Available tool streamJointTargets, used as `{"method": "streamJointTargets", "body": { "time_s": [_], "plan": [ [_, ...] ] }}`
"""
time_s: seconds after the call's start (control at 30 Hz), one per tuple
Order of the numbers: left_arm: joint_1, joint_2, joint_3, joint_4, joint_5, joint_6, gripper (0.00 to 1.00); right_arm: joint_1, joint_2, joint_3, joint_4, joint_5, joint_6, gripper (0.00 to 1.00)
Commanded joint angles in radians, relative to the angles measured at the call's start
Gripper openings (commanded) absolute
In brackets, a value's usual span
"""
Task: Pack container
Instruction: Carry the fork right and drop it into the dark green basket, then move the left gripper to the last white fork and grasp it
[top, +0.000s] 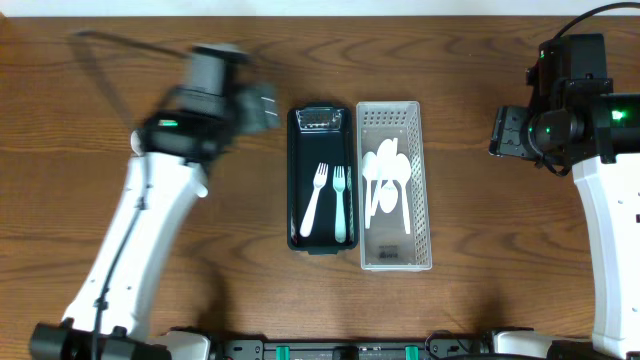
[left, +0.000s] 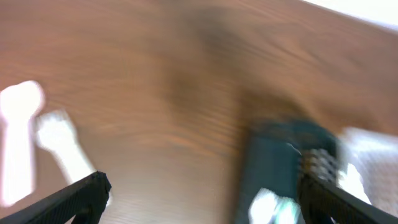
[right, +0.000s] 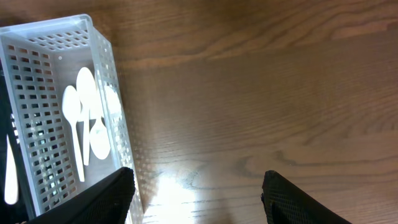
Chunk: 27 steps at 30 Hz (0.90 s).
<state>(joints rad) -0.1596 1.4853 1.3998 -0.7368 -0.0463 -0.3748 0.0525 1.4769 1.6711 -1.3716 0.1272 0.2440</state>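
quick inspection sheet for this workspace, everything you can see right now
surface: wooden table, brown grain, no spills seen
job's things: dark tray holding two forks; white basket beside it holding white spoons
clutter: nothing seen
grippers: left claw open and empty, view blurred; right claw open and empty, over bare wood to the right of the basket
cables: black cable looping above the right arm
surroundings: dark rig bar along the near edge; otherwise nothing seen
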Motion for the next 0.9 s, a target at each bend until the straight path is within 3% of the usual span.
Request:
{"method": "streamJointTargets", "body": {
  "time_s": [0.0,0.13,0.27,0.5,0.87],
  "plan": [
    [0.185,0.053,-0.012,-0.039,0.041,-0.113,0.98,-0.006,0.001,-0.005,-0.001,0.004,-0.014,0.70],
    [0.368,0.161,-0.011,-0.028,0.173,-0.113,0.98,-0.006,0.001,-0.005,-0.001,0.003,-0.013,0.69],
    [0.459,0.298,0.015,0.000,0.242,-0.099,0.98,-0.006,0.001,-0.005,-0.002,0.003,-0.013,0.70],
    [0.475,0.514,0.130,0.028,0.245,-0.066,0.98,-0.006,0.001,-0.005,-0.016,-0.004,0.011,0.70],
    [0.472,0.629,0.147,0.072,0.245,-0.068,0.98,-0.006,0.001,-0.005,-0.017,-0.004,0.032,0.70]
  ]
}}
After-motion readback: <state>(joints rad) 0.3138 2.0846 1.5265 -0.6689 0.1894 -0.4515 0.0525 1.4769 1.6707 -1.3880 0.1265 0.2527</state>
